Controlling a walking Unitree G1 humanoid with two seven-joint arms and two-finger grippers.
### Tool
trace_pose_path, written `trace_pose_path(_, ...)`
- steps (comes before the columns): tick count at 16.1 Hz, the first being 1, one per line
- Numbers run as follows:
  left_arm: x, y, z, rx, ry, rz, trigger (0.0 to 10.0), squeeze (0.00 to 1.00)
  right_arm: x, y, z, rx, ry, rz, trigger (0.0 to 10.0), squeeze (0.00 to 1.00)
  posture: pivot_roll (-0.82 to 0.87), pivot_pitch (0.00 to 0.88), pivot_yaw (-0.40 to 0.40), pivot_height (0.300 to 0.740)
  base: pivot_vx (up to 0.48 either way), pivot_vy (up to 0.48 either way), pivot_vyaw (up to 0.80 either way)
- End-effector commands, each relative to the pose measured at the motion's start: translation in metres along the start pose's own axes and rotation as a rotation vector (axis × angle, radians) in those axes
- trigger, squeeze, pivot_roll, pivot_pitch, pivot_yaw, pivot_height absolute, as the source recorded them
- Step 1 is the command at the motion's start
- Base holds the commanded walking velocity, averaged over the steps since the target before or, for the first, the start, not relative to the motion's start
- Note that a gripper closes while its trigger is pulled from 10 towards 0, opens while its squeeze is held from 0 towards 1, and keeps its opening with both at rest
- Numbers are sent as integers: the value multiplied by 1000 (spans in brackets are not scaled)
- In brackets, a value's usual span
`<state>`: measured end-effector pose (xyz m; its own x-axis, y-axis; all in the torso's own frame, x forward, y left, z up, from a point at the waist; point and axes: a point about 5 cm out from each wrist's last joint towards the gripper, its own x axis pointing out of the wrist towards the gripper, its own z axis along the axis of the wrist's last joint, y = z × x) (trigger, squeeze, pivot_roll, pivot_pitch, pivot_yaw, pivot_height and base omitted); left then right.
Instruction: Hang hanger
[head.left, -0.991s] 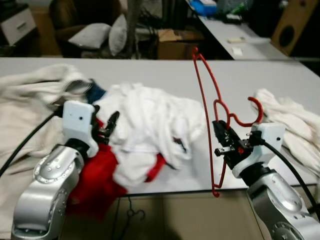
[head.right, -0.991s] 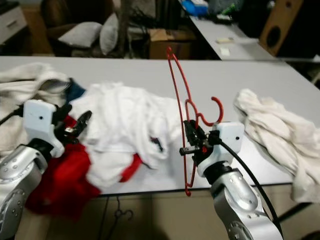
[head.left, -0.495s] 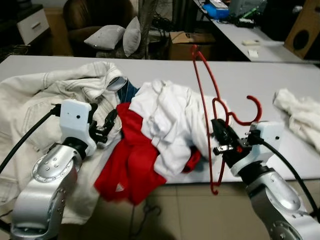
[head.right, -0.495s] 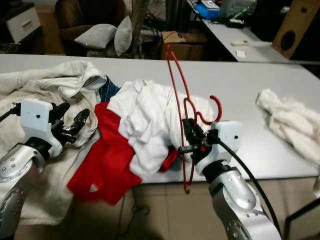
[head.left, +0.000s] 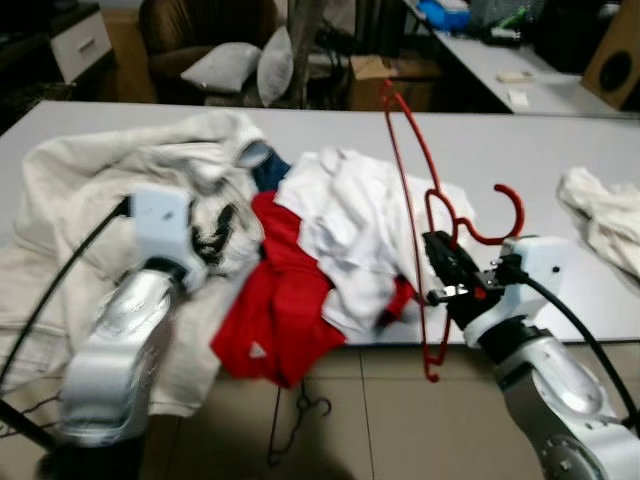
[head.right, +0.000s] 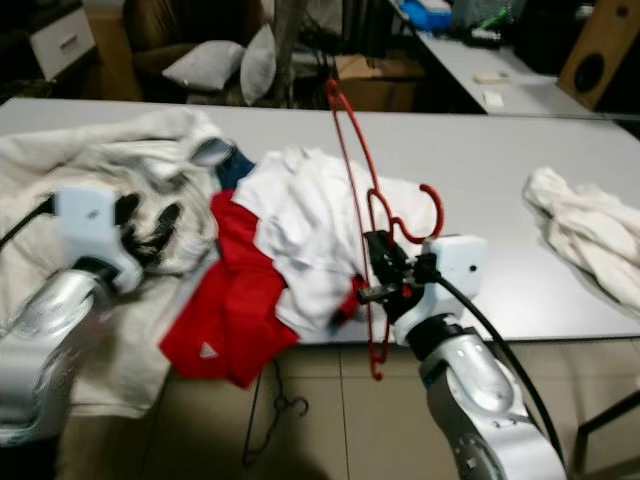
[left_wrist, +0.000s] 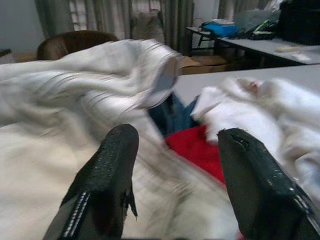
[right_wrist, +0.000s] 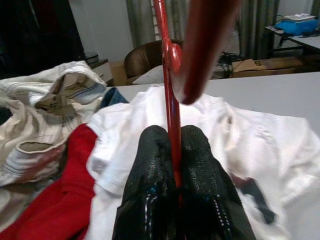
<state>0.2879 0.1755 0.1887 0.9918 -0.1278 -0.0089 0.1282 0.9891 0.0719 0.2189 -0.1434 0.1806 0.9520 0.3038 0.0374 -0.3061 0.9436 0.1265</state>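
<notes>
The red hanger (head.left: 412, 210) stands nearly upright at the near edge of the bench (head.left: 520, 160), its hook curling over toward the right arm's white wrist block, its lower end dipping below the bench edge. The right gripper (right_wrist: 173, 150) has its two black fingers pressed tight together on the hanger's thin red wire, the wire running straight up between them. Just behind the hanger, a crumpled white garment (head.left: 350, 220) lies on the bench, and a red garment (head.left: 275, 300) spills from under it and droops over the near edge. Farther from the hanger, on the left, a cream jacket (head.left: 90, 200) sprawls wide, with a scrap of blue cloth (head.left: 268, 172) showing beside its collar. The left gripper (left_wrist: 172, 170) hovers over that jacket, fingers spread well apart and holding nothing; this arm looks blurred. On the floor below the red garment lies a dark wire hanger (head.left: 295, 425). Well off on the hanger's other side, another white cloth (head.left: 600, 220) rests on the bench.
</notes>
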Motion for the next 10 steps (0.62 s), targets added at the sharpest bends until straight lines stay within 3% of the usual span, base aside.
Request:
trace_pose_path(1, 3, 12, -2, 11, 9, 69, 10000, 1000, 1, 0, 1, -6, -5, 0, 10000, 0, -10, 0, -5, 740, 0, 0, 0)
trace_pose_path(3, 13, 18, -2, 2, 2, 100, 10000, 1000, 1, 2, 0, -6, -6, -3, 10000, 0, -15, 0, 4, 740, 0, 0, 0)
trace_pose_path(6, 40, 17, -1, 26, -19, 64, 10000, 1000, 2, 3, 0, -8, -17, -15, 10000, 0, -30, 0, 21, 740, 0, 0, 0)
trace_pose_path(10, 67, 26, -8, 213, 5, 89, 10000, 988, 4, 2, 3, -40, -32, -21, 10000, 0, -59, 0, 32, 740, 0, 0, 0)
